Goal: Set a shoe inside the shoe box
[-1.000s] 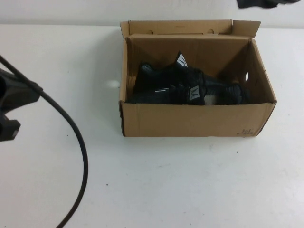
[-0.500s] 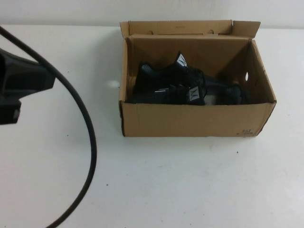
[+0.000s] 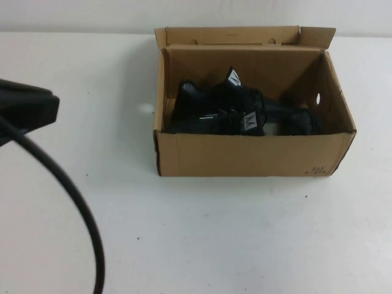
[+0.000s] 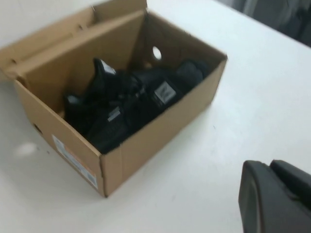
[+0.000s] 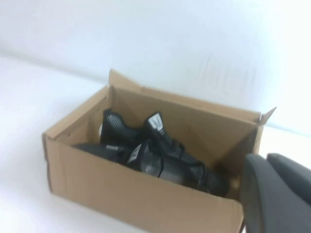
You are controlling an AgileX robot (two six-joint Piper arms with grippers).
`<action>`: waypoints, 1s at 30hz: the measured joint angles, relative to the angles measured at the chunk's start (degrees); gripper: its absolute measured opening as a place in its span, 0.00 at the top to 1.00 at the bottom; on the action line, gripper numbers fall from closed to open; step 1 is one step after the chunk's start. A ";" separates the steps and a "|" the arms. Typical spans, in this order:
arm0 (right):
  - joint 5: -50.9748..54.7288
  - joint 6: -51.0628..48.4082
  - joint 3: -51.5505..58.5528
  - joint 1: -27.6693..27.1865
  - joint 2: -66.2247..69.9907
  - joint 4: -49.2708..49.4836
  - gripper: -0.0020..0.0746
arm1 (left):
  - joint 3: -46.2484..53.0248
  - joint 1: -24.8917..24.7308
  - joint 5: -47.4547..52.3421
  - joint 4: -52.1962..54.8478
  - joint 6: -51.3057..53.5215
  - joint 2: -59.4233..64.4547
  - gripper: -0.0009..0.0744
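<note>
Brown corrugated cardboard forms the shoe box (image 3: 251, 153), which stands open toward the far edge of the white table (image 3: 214, 239), somewhat right of centre; its hinged flap lid (image 3: 229, 35) is folded back at the far side, and a round finger hole (image 3: 318, 98) pierces the right end wall; small dark print (image 3: 317, 171) marks the near right corner of the front wall. Inside lie two black mesh lace-up sneakers, side by side and touching; the shoe (image 3: 229, 119) nearer the front wall shows a white logo patch on its tongue and short silver-white dashes on its side; the other sneaker (image 3: 211, 95) lies behind it toward the back wall, its tongue raised with a white patch; both rest wholly within the walls. An orange-and-white label (image 4: 74, 160) sits on the left end wall in the left wrist view.

The left gripper (image 4: 274, 199) hangs over the left edge of the table, well apart from the box; only a dark housing shows, and its opening cannot be told; a black cable (image 3: 73, 208) curves from the left arm toward the near left corner. The right gripper (image 5: 277, 194) appears only in the right wrist view as a dark grey body, near the box's right end; its opening cannot be told.
</note>
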 joint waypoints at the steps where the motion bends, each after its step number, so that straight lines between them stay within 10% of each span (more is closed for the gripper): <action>1: -2.16 0.00 2.81 0.00 -2.29 0.34 0.99 | 1.10 0.00 -1.26 -0.26 0.00 -1.43 0.99; 15: -12.44 0.00 17.76 0.00 -9.80 0.83 0.99 | 30.73 0.00 -28.15 -6.42 0.60 -21.84 0.99; 30: -12.44 0.00 17.75 0.00 -9.90 0.83 0.99 | 33.05 0.00 -29.97 -7.33 0.73 -23.22 0.99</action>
